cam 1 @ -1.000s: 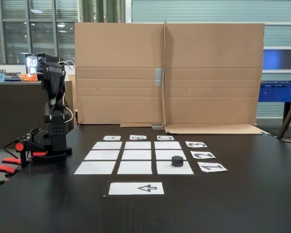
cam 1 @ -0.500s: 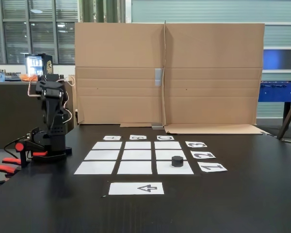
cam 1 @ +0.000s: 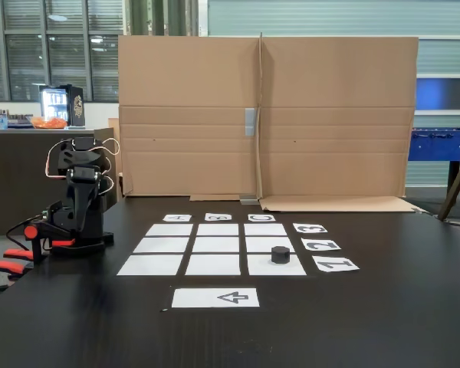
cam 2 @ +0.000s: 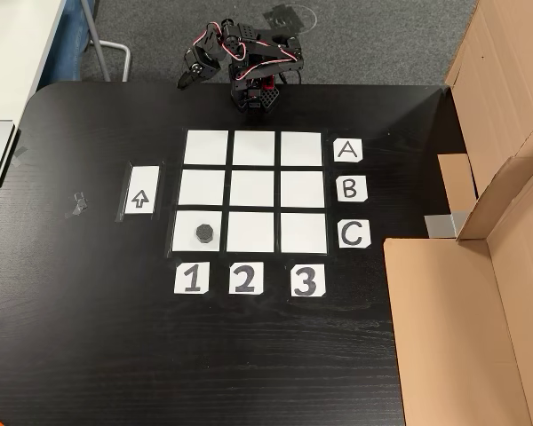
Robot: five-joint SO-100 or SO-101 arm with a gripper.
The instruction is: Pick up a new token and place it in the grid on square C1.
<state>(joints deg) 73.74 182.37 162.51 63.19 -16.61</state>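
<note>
A small black token (cam 2: 204,232) lies flat on square C1 (cam 2: 185,222), the corner square of the grid (cam 2: 253,188) beside the labels C and 1. In the fixed view the token (cam 1: 280,254) sits on the front right square (cam 1: 293,267) of the grid (cam 1: 217,244). My arm (cam 1: 78,201) is folded low over its base at the table's left edge, well away from the grid. In the other view my gripper (cam 2: 189,77) hangs off the table edge beside the base with nothing in it. Its jaws are too small to read.
A white sheet with an arrow (cam 2: 140,191) lies outside the grid on the column 1 side. Paper labels A, B, C (cam 2: 348,187) and 1, 2, 3 (cam 2: 243,280) border the grid. A tall cardboard wall (cam 1: 264,115) stands behind the table. Red clamps (cam 1: 15,254) hold the base.
The arm has folded down from an upright pose to a low tucked pose over its base. The token has stayed on its square.
</note>
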